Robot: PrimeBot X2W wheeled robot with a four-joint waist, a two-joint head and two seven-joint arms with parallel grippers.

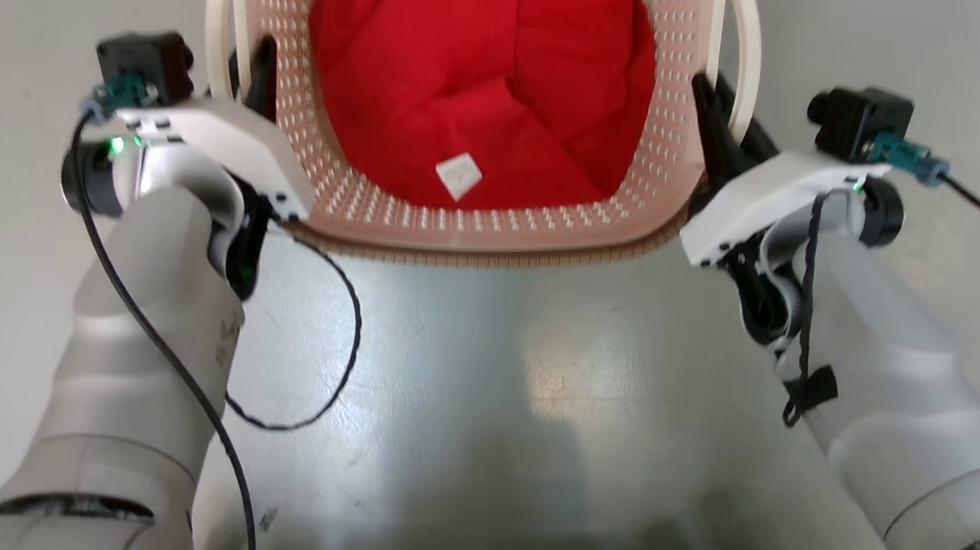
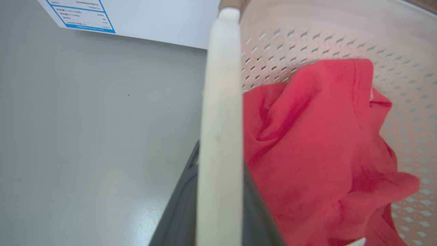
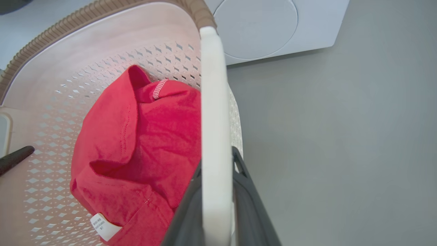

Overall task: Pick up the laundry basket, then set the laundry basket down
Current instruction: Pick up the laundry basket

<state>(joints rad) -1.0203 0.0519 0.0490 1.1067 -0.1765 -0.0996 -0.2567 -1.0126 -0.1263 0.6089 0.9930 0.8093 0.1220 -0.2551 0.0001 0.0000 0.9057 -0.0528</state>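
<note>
Basket [image 1: 494, 223], top centre of head view over bare floor [image 1: 480, 412], holds one red garment [image 1: 469, 75]; judged light, stiff perforated plastic, best taken by the smooth loop handles, which may slip or flex. Left gripper [image 1: 247, 72] pinches the left handle [image 2: 218, 136] and right gripper [image 1: 720, 110] pinches the right handle [image 3: 213, 136]. Washer [image 3: 273, 30], top of right wrist view, stands close beyond the basket; the slack cable [image 1: 347, 343] at lower left could snag.

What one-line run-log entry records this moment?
phase: grasp | left gripper: shut on left handle | right gripper: shut on right handle | laundry basket: holds red garment | lifted: cannot tell
</note>
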